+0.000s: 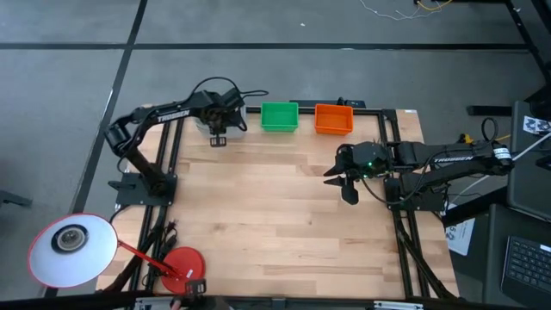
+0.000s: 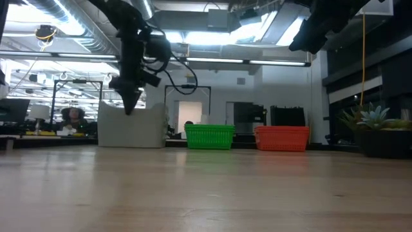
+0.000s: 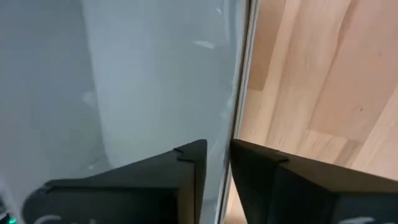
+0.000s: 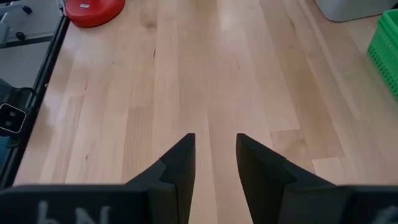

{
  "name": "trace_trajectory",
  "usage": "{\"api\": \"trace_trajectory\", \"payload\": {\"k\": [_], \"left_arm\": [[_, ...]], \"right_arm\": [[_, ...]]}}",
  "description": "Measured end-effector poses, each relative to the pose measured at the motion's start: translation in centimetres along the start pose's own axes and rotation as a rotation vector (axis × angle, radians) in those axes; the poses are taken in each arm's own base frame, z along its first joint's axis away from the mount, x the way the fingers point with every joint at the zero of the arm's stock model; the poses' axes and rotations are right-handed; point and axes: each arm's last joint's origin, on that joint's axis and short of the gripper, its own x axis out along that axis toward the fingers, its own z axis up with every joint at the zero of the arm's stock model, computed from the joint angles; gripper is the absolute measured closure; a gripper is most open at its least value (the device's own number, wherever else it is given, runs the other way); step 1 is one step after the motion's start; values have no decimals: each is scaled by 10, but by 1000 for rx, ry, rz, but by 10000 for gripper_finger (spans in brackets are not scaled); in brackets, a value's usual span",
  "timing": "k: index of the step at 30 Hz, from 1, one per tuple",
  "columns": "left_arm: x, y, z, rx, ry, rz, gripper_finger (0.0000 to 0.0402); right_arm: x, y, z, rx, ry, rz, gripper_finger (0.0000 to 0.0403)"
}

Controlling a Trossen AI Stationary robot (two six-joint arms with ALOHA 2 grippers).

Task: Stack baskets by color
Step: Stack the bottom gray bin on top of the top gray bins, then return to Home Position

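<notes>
The left gripper (image 1: 217, 138) hangs at the far left corner of the table (image 1: 284, 215), directly over the near wall of the grey basket (image 2: 132, 125). In its wrist view we see the two fingers (image 3: 186, 180) slightly parted, straddling the thin rim of that basket (image 3: 239, 81); a narrow gap separates them, and we cannot tell whether the pads touch the plastic. In the low view the fingertips point down just above the basket's upper edge.

The right gripper (image 1: 346, 182) waits above the right half of the table, its fingers (image 4: 180, 168) apart over bare wood and holding nothing.

We find the baskets in one row along the far edge. The grey basket stands leftmost, below the left gripper. The green basket (image 1: 280, 117) stands just beside it, toward the centre. The orange basket (image 1: 334, 119) follows next, close to the green one but not touching it. Both coloured baskets lie well apart from either gripper.

A red disc (image 1: 182, 263) rests at the near left corner. A potted plant (image 2: 380, 132) shows at the right edge of the low view.
</notes>
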Motion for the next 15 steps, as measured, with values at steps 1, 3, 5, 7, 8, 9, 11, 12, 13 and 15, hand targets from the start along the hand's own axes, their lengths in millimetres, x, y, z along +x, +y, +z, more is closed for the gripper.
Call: {"api": "trace_trajectory", "payload": {"k": [1,3,5,7,8,9,11,12,13,15], "left_arm": [[-3,1,-1,-4,-8,6,336],[-11,1,-3,-15,-26,18,332],[-23,0,-6,-42,-62,39,331],[-40,-2,-9,-85,-112,66,331],[-50,-4,-11,-123,-143,78,332],[-61,-6,-12,-168,-181,86,333],[-86,-13,-18,-279,-246,81,334],[-98,-18,-23,-331,-265,68,334],[-109,-25,-30,-372,-277,53,334],[-126,-38,-45,-412,-309,28,334]], "right_arm": [[0,0,0,0,0,0,288],[0,0,0,0,0,0,288],[0,0,0,0,0,0,288],[0,0,0,0,0,0,288],[0,0,0,0,-1,0,288],[0,0,0,0,-3,0,288],[0,1,0,6,-2,3,288],[0,2,0,14,0,8,288],[0,4,-1,18,5,15,288],[-1,9,-4,-26,33,31,288]]}}
